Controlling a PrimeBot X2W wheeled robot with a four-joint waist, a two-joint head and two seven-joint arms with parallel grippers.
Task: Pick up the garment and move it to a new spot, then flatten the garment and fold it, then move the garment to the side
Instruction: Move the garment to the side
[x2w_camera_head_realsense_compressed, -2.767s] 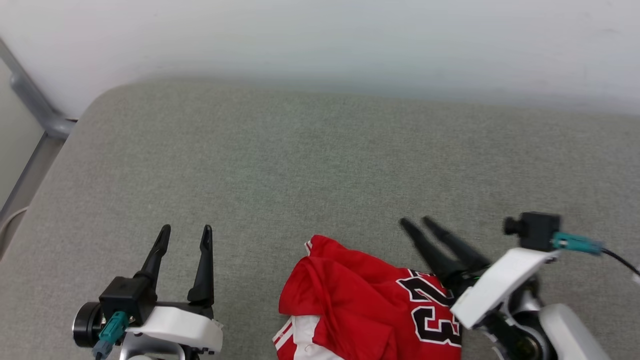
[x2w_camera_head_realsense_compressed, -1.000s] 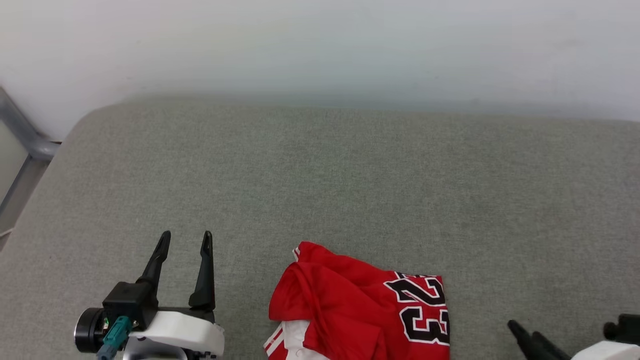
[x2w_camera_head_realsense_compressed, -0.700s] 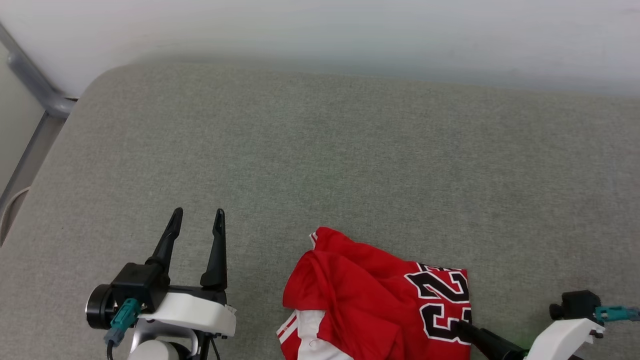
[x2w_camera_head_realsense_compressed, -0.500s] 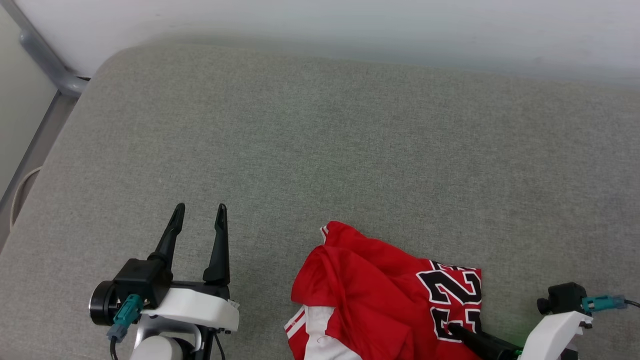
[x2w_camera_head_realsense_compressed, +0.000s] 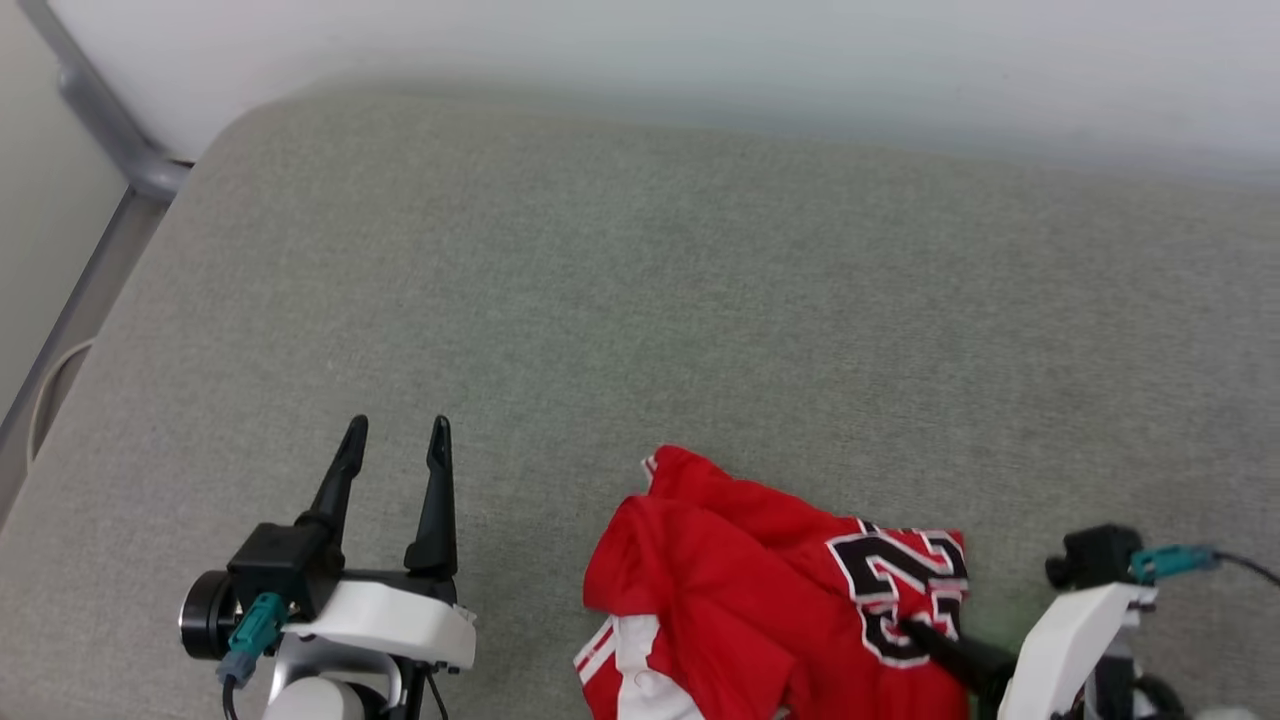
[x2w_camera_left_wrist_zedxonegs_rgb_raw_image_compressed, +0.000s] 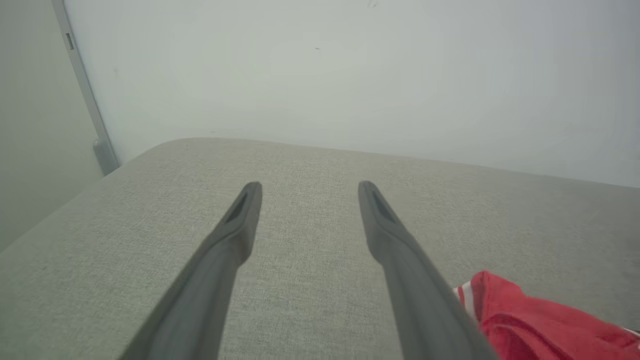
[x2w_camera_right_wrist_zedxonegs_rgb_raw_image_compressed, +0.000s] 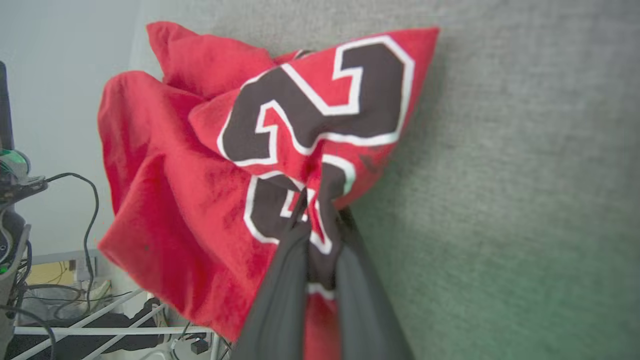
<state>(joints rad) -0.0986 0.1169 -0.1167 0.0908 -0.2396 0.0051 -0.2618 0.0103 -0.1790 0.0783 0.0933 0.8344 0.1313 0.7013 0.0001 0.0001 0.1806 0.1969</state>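
Crumpled shirt (x2w_camera_head_realsense_compressed: 740, 580) at near edge of cushion (x2w_camera_head_realsense_compressed: 640, 300), right of middle. There right fingers (x2w_camera_head_realsense_compressed: 945, 652) pinched shut on fabric by number print, likely a grip for lifting it to new spot. Toward near-left corner, left fingers (x2w_camera_head_realsense_compressed: 437, 490) wide apart, empty, clear of shirt.

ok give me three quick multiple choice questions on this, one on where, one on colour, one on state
1. Where does the right gripper grip the garment?
A. on a white sleeve
B. on the black number print
C. on the striped trim

2. What colour is the surface under the garment?
A. blue
B. brown
C. grey-green

3. How does the left gripper stand?
A. open, holding nothing
B. shut on the garment
C. shut, empty

Answers:
1 B: in the right wrist view it pinches cloth at the black digits.
2 C: grey-green fabric lies all around the garment.
3 A: its jaws stand apart over bare surface, beside the garment.
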